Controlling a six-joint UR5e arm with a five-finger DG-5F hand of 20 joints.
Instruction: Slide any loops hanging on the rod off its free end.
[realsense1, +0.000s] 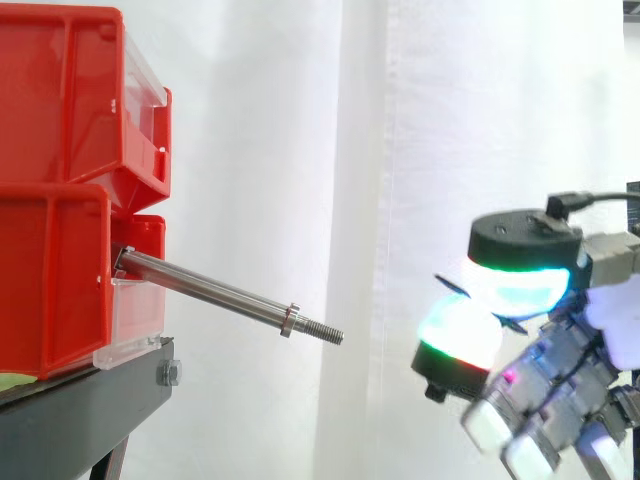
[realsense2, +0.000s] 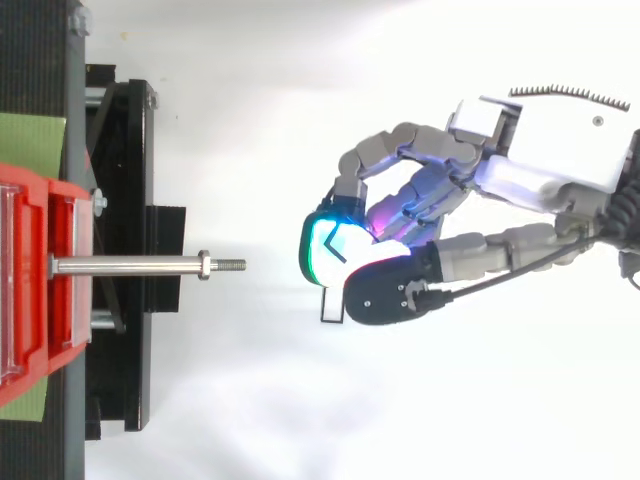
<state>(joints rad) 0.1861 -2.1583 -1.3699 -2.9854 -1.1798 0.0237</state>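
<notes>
A steel rod (realsense1: 215, 290) (realsense2: 130, 266) sticks out from the lower red bin (realsense1: 55, 280) and slopes slightly down to its threaded free end (realsense1: 325, 332) (realsense2: 232, 265), with a small collar just behind the thread. Nothing hangs on the rod. The hand (realsense1: 560, 370) (realsense2: 440, 190) hovers well to the right of the free end, apart from it and at about its height. Its fingers are curled, with the glowing cyan and green pads (realsense1: 458, 335) pressed together. A thin black loop (realsense2: 323, 306) (realsense1: 450, 284) appears pinched between the pads and pokes out past them.
Two red bins are stacked at the left, the upper bin (realsense1: 60, 90) over the lower, on a black stand (realsense1: 90, 410) (realsense2: 120, 200). A white curtain hangs behind. Open space lies between the rod's tip and the hand.
</notes>
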